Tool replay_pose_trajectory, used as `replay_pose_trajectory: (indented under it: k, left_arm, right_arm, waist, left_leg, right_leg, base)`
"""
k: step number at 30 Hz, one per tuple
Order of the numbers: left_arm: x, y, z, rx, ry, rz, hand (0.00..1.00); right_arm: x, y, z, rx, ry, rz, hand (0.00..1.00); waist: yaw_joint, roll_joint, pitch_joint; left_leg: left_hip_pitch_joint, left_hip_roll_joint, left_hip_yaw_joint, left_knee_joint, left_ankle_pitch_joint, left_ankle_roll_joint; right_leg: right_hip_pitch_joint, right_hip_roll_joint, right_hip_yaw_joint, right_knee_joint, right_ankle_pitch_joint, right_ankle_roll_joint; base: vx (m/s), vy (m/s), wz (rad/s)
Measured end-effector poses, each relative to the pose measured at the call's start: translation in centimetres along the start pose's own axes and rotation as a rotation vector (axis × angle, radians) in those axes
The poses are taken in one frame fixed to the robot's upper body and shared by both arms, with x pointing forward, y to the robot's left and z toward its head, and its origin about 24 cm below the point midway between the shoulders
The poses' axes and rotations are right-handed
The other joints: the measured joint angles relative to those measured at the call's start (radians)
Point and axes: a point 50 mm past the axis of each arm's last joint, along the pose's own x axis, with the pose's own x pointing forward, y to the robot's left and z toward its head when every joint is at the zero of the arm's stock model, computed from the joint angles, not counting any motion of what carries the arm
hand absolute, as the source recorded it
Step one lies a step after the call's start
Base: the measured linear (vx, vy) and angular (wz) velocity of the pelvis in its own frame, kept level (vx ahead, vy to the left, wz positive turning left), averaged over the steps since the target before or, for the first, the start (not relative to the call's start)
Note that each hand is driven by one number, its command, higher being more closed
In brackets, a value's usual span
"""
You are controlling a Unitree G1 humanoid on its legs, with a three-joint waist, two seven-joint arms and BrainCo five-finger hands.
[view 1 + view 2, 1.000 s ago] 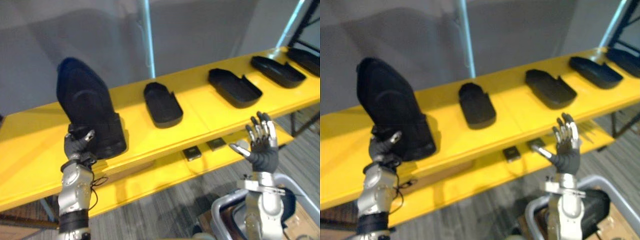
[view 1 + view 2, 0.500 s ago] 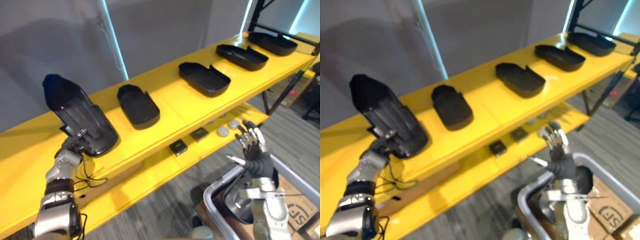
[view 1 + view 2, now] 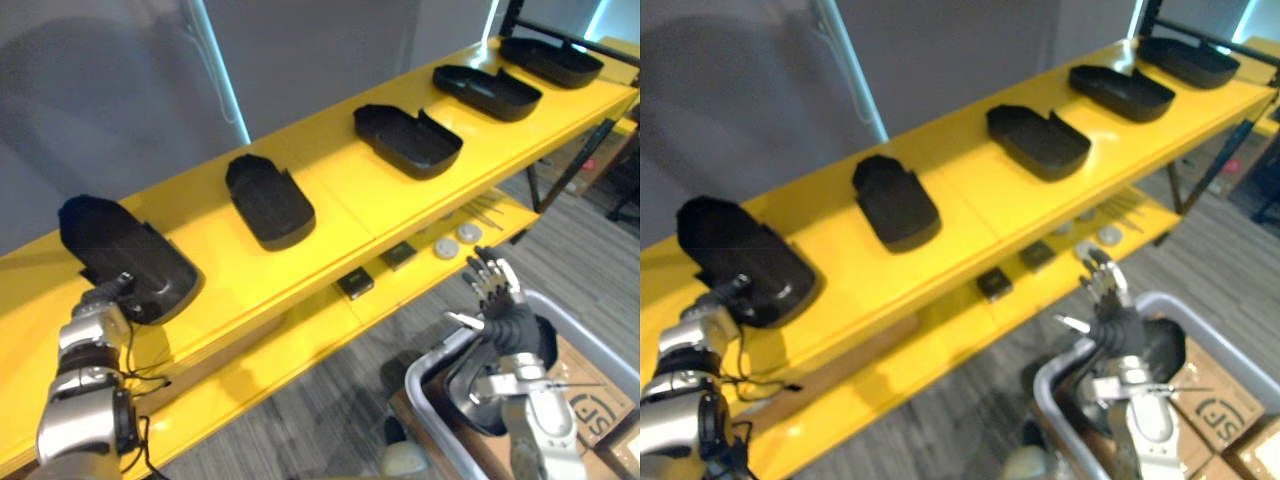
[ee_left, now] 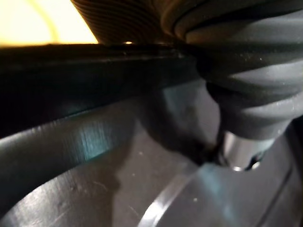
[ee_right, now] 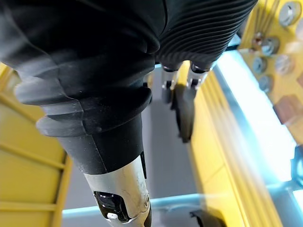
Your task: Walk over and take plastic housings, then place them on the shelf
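Now the plastic housing point(image 3: 125, 262) lies at the left end of the yellow shelf point(image 3: 340, 192), its near rim pinched by the left robot hand point(image 3: 98, 303). The right robot hand point(image 3: 502, 306) hangs spread below the shelf's front.

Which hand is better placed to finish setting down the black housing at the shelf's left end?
The left hand: it grips the near end of the black plastic housing, which rests on the yellow shelf. The right hand is open, far off above the grey bin.
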Motion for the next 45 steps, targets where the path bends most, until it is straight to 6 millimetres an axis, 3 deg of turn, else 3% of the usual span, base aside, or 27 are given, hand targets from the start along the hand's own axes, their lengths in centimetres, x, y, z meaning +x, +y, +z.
replay_pose_trajectory:
  k: [3,8,13,22,45]
  left_arm:
    - [0.1,1.3,1.0,0.054,-0.016,0.018,1.00]
    - [0.1,1.7,2.3,0.127,-0.051,0.009,1.00]
    - [0.1,2.0,2.5,0.232,-0.052,-0.018,1.00]
    - [0.4,1.8,1.4,0.280,0.003,-0.129,1.00]
    - [0.7,3.5,0.2,0.161,0.084,-0.011,1.00]
  right_arm:
    - [0.0,0.3,-0.1,0.028,0.002,0.013,0.00]
    - [0.1,0.3,-0.1,0.023,0.002,0.024,0.00]
    - [0.1,0.3,0.0,0.033,0.002,0.047,0.00]
    - [-0.1,0.1,0.0,0.034,0.015,0.071,0.00]
    - [-0.1,-0.2,0.1,0.029,0.030,0.096,0.00]
  waist:
    - [-0.001,0.005,0.012]
    - [-0.003,0.007,0.013]
    - [-0.025,0.014,0.016]
    - [-0.043,0.027,0.028]
    - [-0.068,0.039,0.076]
  left_leg:
    - [-0.002,0.000,0.000,0.000,0.000,0.000]
    - [-0.018,0.000,0.002,0.005,0.000,0.000]
    - [-0.015,0.000,0.003,0.009,0.000,0.000]
    - [-0.017,0.001,0.024,0.030,-0.007,0.009]
    - [-0.036,-0.004,0.031,0.047,-0.012,0.016]
  right_leg:
    - [-0.004,0.000,0.002,0.001,0.000,0.000]
    - [-0.032,0.001,0.007,0.021,-0.003,-0.002]
    - [-0.038,0.002,0.019,0.037,-0.009,-0.002]
    - [-0.072,0.004,0.056,0.076,-0.017,-0.002]
    - [-0.107,0.000,0.070,0.110,-0.022,0.003]
  base:
    - [0.00,0.000,0.00]
    - [0.00,-0.004,-0.01]
    - [-0.01,-0.008,-0.03]
    - [-0.04,-0.017,-0.11]
    - [-0.01,0.000,-0.01]
